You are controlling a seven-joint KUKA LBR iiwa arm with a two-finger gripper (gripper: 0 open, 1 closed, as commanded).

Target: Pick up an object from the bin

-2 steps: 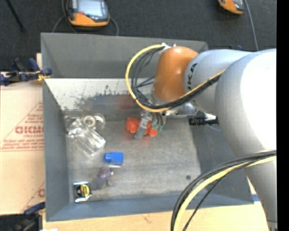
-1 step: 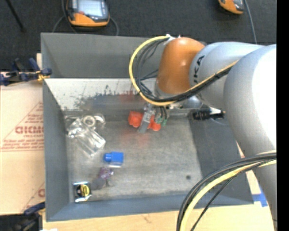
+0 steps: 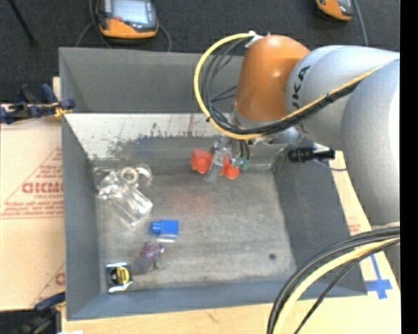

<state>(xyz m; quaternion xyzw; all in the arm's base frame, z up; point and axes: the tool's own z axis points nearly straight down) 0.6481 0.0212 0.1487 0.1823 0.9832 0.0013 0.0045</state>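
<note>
My gripper (image 3: pixel 218 161) hangs under the orange-covered wrist, close to the bin's far wall and a little right of its middle. A red-orange plastic thing (image 3: pixel 200 161) sits between the fingers, one end sticking out to the left and the other to the lower right. The fingers look shut on it. The nearest loose thing is a small blue block (image 3: pixel 165 228) with a white end, lying on the floor to the lower left, well apart from the gripper.
Clear plastic pieces (image 3: pixel 127 199) and a pale ring (image 3: pixel 130 175) lie by the left wall. A small purple thing (image 3: pixel 151 251) and a yellow-black tape measure (image 3: pixel 118 275) sit near the front left corner. The arm covers the far part of the bin's right rim.
</note>
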